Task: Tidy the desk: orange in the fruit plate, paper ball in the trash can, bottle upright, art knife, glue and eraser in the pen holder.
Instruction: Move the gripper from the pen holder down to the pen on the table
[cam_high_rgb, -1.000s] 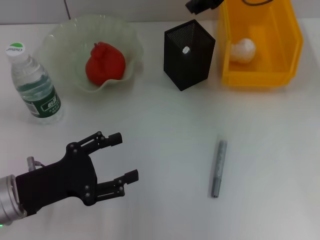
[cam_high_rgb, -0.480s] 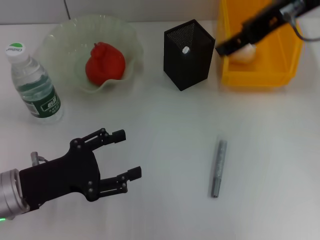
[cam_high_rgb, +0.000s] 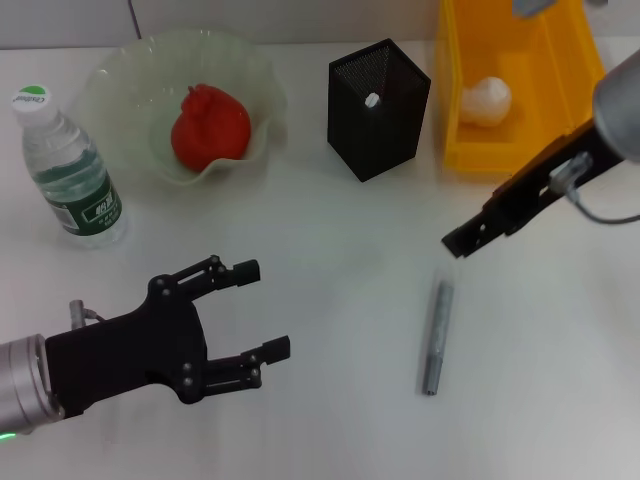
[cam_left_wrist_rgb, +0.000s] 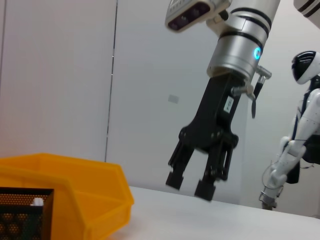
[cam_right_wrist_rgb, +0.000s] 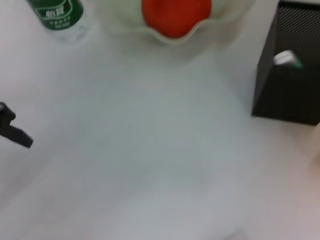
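Art knife (cam_high_rgb: 436, 338), a slim grey metal stick, lies flat on the white desk (cam_high_rgb: 330, 250), well apart from the pen holder (cam_high_rgb: 378, 108) and with its upper end just below the right gripper (cam_high_rgb: 455, 243); that gripper hangs above the desk near the knife without touching it, fingers parted with nothing between them, as the left wrist view shows (cam_left_wrist_rgb: 192, 185); pen holder stands upright between the fruit plate (cam_high_rgb: 250, 70) and the trash can (cam_high_rgb: 520, 155), with a small white-tipped object (cam_high_rgb: 372, 99) showing inside it; orange (cam_high_rgb: 209, 125) rests in the fruit plate; paper ball (cam_high_rgb: 486, 101) sits in the trash can; bottle (cam_high_rgb: 68, 170) stands upright beside the plate on the robot's left; left gripper (cam_high_rgb: 262, 310) hovers low over the near left part of the desk, fingers spread and holding nothing, well apart from the knife.
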